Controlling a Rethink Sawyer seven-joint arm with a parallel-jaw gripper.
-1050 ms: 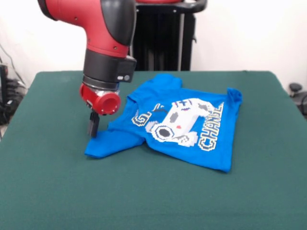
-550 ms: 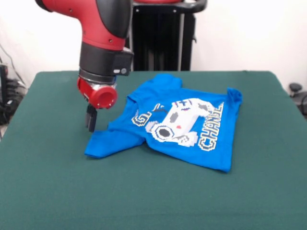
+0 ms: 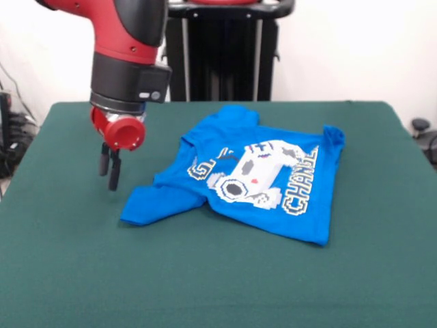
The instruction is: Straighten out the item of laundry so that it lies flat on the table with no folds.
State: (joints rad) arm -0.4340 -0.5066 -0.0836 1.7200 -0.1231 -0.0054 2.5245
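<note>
Lifted leftward off the sleeve, gripper (image 3: 109,174) hangs released, empty; shirt (image 3: 266,181) reads "CHAN".

You're looking at a glossy red arm (image 3: 113,27) with a rounded black shell on one side of its upper link. Below it sits a black cylindrical wrist band bearing a small pale label, then a red collar with a round red cap. The tool (image 3: 109,169) ends in two slim black fingers (image 3: 113,172).

A black stand (image 3: 225,55) rises behind, against a white wall (image 3: 355,48).
</note>
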